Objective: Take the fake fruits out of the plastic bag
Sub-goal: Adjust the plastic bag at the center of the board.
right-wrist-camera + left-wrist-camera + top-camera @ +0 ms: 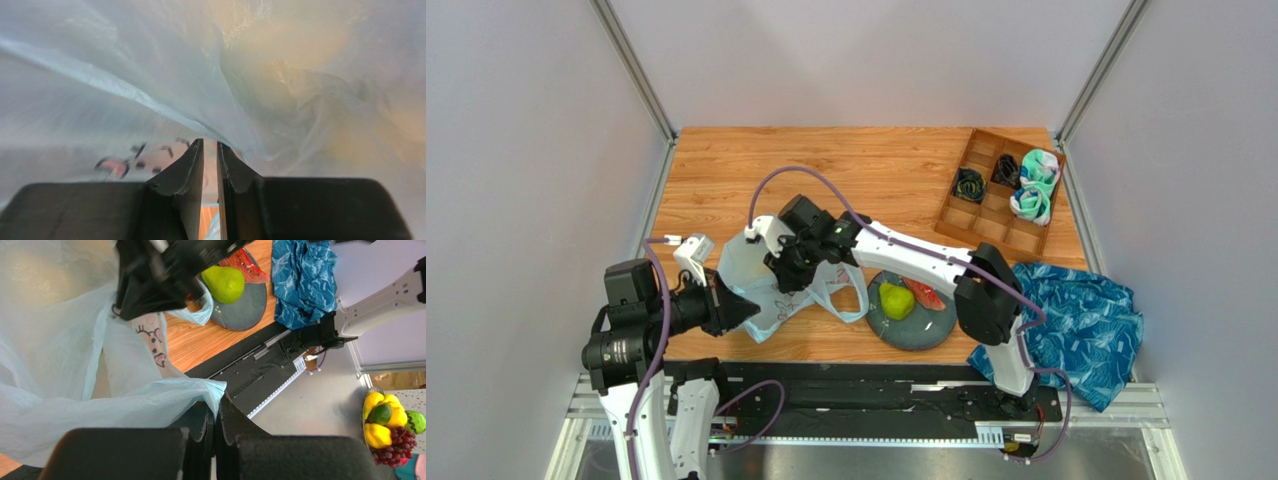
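Two hands are working on the large, crinkly, translucent pale blue-white plastic bag [738, 265], which is sitting left of centre on the wooden bench [876, 170]. Your left hand [748, 312] is reaching in high from the near-left side. Its jaws are pressed almost together, pinching the bag's near edge so the film is bunching over the tips. Your right arm is stretching across from its base at the near right, with the elbow bending beside the plate and the forearm running leftward. Your right hand [784, 268] is tipping down onto the top of the bag. Its jaws are narrowed to a thin slit, with pale film showing between them and draping all around.

A glossy green plastic pear [895, 300] and a red watermelon slice [926, 295] are lying out of the bag on a round dark grey plate [926, 330], just right of the bag's handles. You cannot tell what the bag is holding, because the film is hiding its inside.
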